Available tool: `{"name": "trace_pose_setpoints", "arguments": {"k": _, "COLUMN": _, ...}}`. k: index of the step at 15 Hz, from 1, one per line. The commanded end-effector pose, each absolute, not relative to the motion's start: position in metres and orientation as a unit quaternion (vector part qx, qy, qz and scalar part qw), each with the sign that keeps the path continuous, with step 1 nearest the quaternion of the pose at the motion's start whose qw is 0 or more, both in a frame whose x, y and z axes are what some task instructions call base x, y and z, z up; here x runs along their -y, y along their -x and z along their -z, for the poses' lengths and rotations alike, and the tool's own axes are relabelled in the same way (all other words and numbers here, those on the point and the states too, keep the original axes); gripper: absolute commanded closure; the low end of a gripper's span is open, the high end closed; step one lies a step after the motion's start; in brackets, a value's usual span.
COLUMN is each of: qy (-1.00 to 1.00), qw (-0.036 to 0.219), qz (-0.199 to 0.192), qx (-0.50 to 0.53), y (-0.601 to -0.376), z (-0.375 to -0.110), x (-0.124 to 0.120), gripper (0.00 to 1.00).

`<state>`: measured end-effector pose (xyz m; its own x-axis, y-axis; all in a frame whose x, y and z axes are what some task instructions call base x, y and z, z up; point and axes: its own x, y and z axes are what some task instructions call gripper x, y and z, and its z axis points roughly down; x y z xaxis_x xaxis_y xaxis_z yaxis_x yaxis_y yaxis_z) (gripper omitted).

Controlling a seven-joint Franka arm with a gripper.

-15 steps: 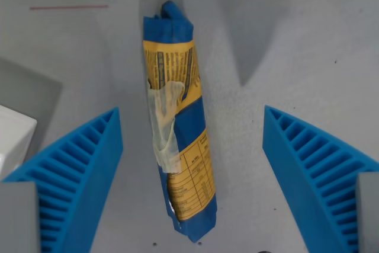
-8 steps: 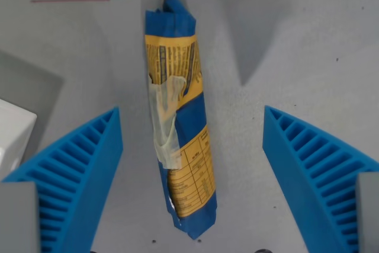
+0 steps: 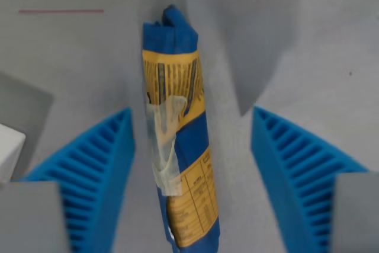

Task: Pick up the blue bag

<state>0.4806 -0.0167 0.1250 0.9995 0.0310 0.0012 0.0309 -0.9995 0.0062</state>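
1. Gripper (image 3: 192, 146) open, pointing down; its two blue ribbed fingers (image 3: 95, 176) straddle the bag without touching it.
2. One blue bag (image 3: 177, 140) lies lengthwise on the grey table (image 3: 320, 39); yellow label, print unreadable; tape strip across it.
3. One white box (image 3: 9, 149) at the wrist view's left edge.

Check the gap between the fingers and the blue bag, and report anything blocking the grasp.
Nothing visible blocks it. The blue bag lies on the grey surface between the open gripper fingers, with bare surface on both sides. The white object at the wrist view's left sits outside the fingers.
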Motion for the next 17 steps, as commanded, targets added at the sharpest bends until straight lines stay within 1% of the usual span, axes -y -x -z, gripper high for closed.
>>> {"name": "trace_pose_setpoints", "arguments": {"k": 1, "qy": -0.998, "qw": -0.013, "qz": -0.056, "qx": -0.021, "y": -0.475, "z": -0.126, "x": 0.015, "gripper": 1.0}}
{"name": "trace_pose_setpoints", "arguments": {"k": 12, "qy": -0.998, "qw": -0.013, "qz": -0.056, "qx": -0.021, "y": -0.475, "z": -0.126, "x": 0.015, "gripper": 1.0}}
{"name": "trace_pose_setpoints", "arguments": {"k": 15, "qy": -0.998, "qw": -0.013, "qz": -0.055, "qx": -0.022, "y": -0.474, "z": -0.141, "x": 0.017, "gripper": 1.0}}
{"name": "trace_pose_setpoints", "arguments": {"k": 17, "qy": -0.999, "qw": -0.014, "qz": -0.048, "qx": -0.022, "y": -0.47, "z": -0.151, "x": 0.018, "gripper": 1.0}}
